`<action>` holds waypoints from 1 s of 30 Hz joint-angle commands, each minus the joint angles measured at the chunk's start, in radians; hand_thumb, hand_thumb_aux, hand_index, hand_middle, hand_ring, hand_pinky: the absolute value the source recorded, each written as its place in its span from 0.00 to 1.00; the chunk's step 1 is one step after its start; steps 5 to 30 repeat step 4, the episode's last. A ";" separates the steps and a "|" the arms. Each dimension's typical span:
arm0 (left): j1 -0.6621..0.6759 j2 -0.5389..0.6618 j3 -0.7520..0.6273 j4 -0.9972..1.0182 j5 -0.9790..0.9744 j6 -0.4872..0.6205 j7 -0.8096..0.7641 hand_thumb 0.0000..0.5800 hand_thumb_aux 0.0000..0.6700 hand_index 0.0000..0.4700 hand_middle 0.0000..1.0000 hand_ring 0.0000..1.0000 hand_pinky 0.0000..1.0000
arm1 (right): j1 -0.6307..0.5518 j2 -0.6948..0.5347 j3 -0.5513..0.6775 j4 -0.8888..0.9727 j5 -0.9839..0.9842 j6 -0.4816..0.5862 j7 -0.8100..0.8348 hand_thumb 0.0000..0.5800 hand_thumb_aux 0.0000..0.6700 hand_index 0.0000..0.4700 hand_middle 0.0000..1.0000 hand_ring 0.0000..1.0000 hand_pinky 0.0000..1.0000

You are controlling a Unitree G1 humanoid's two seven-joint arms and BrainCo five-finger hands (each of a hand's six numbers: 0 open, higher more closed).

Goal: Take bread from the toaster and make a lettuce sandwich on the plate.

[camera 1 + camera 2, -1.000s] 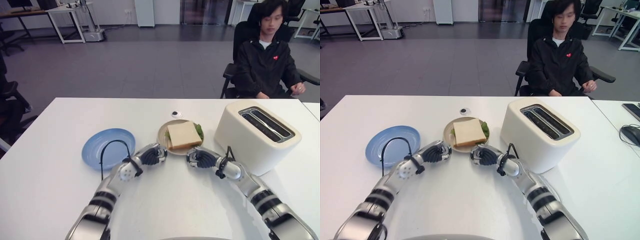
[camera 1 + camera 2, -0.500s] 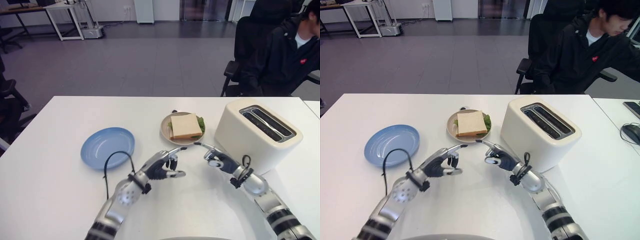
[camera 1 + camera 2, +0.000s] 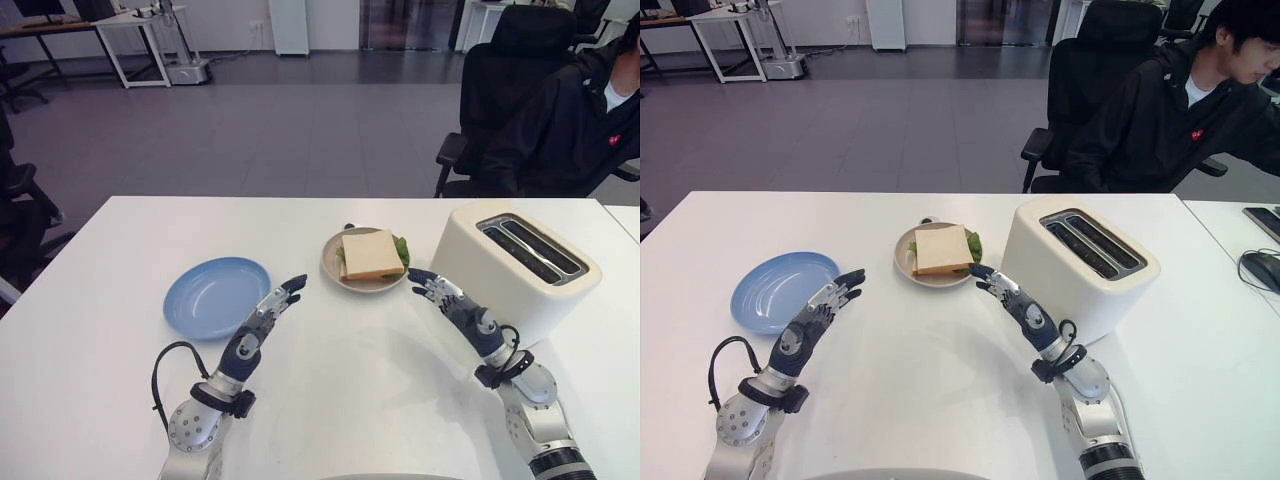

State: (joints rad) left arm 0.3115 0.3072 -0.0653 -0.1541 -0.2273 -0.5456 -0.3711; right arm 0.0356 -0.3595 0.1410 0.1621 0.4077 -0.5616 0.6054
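I judge the build finished: the sandwich (image 3: 371, 253) sits on the tan plate (image 3: 362, 287) at centre frame beside the toaster (image 3: 515, 270), my left hand (image 3: 250, 345) and right hand (image 3: 465, 315) hover flat and empty over the counter (image 3: 360, 390), so next I need only draw both arms clear without nudging the plate.

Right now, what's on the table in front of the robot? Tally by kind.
Plates: 2, the blue plate and the tan plate
Sandwich: 1, the sandwich on the tan plate
Toaster: 1, the toaster
Small dark object behind the tan plate: 1
Total: 5
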 commanded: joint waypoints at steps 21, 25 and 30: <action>0.009 -0.023 0.009 -0.011 -0.020 0.001 -0.028 0.00 0.00 0.00 0.00 0.00 0.00 | -0.005 0.026 -0.062 -0.028 0.039 0.063 0.050 0.00 0.00 0.00 0.00 0.00 0.00; 0.009 -0.023 0.009 -0.011 -0.020 0.001 -0.028 0.00 0.00 0.00 0.00 0.00 0.00 | -0.005 0.026 -0.062 -0.028 0.039 0.063 0.050 0.00 0.00 0.00 0.00 0.00 0.00; 0.009 -0.023 0.009 -0.011 -0.020 0.001 -0.028 0.00 0.00 0.00 0.00 0.00 0.00 | -0.005 0.026 -0.062 -0.028 0.039 0.063 0.050 0.00 0.00 0.00 0.00 0.00 0.00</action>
